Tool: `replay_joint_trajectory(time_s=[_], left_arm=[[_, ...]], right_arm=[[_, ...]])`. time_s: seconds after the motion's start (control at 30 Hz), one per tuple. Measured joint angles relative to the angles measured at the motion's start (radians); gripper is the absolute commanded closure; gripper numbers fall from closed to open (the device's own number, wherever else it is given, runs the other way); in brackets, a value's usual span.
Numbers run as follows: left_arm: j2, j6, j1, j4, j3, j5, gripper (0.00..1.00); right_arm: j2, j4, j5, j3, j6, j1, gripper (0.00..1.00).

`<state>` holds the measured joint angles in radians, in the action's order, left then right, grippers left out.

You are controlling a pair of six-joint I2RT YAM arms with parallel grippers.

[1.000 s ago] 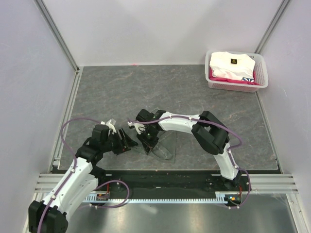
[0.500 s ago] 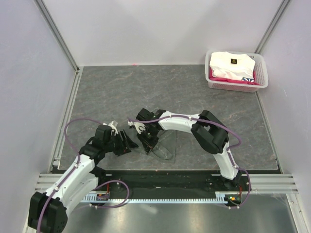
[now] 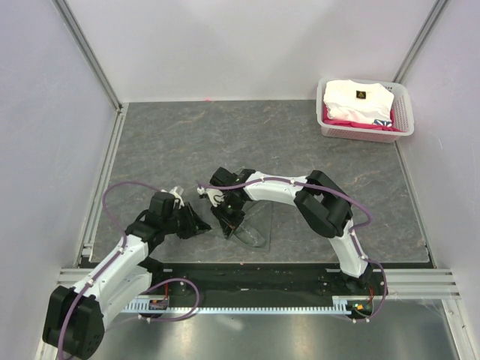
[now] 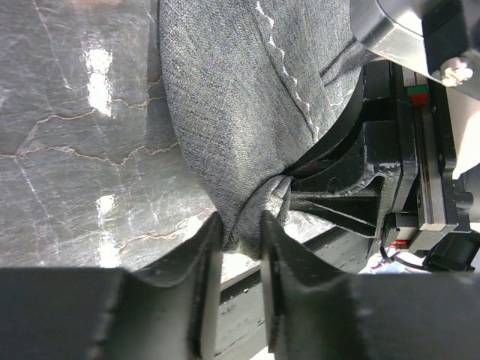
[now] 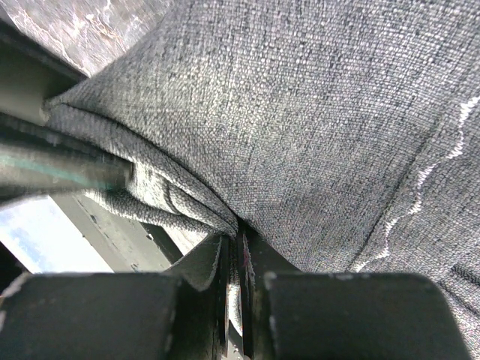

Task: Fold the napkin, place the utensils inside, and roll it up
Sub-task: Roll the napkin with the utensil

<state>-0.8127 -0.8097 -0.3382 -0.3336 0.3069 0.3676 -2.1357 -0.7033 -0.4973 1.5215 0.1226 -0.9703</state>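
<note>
- The napkin (image 3: 255, 225) sits at the near edge of the table (image 3: 225, 142), between the 2 grippers. It is bunched rather than flat, and all of it lies short of the black base rail (image 4: 360, 195).
- The left gripper (image 4: 238, 251) has its fingers (image 4: 201, 262) drawn in to a narrow gap on a puckered tip of the cloth. So small a bite could slip out on the first tug.
- The right gripper (image 5: 236, 251) is closed almost fully, nipping a thin folded edge of the napkin. A pull against the seam might drag that edge free.
- Both holds are close together on the same end. If the arms move apart unevenly, the cloth will likely twist and the fold will come out crooked.
- With the napkin near the table's front lip, any slack could drop onto the rail and snag there.
- The spoon shows in none of the 3 views. I cannot tell whether it is inside the cloth; if it is, lifting the bundle could tip it out.
- The basket (image 3: 405, 112) stands well apart and poses no risk.
</note>
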Motion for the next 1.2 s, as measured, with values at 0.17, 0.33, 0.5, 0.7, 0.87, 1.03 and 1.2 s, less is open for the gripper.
replay_joint_trajectory(time_s=[0.17, 0.33, 0.5, 0.7, 0.87, 1.03, 1.2], left_arm=[[-0.001, -0.007, -0.001, -0.001, 0.000, -0.008, 0.97], [-0.004, -0.009, -0.002, -0.011, 0.000, -0.023, 0.98], [-0.029, -0.011, -0.003, -0.045, 0.017, -0.034, 0.98], [-0.079, -0.011, -0.004, -0.077, 0.061, -0.049, 0.98], [-0.097, -0.011, -0.001, -0.109, 0.093, -0.053, 0.98], [-0.113, -0.011, 0.007, -0.135, 0.113, -0.053, 0.98], [-0.115, -0.011, 0.013, -0.151, 0.113, -0.052, 0.98]], right_arm=[[0.001, 0.000, 0.001, 0.000, 0.000, 0.000, 0.82], [0.033, 0.039, 0.008, -0.039, 0.010, -0.001, 0.62], [0.126, 0.112, 0.089, -0.134, 0.011, -0.006, 0.42], [0.294, 0.201, 0.219, -0.325, 0.016, -0.004, 0.32], [0.415, 0.255, 0.353, -0.426, 0.015, -0.035, 0.29], [0.490, 0.315, 0.504, -0.463, 0.011, -0.132, 0.26], [0.502, 0.358, 0.607, -0.473, 0.005, -0.222, 0.25]])
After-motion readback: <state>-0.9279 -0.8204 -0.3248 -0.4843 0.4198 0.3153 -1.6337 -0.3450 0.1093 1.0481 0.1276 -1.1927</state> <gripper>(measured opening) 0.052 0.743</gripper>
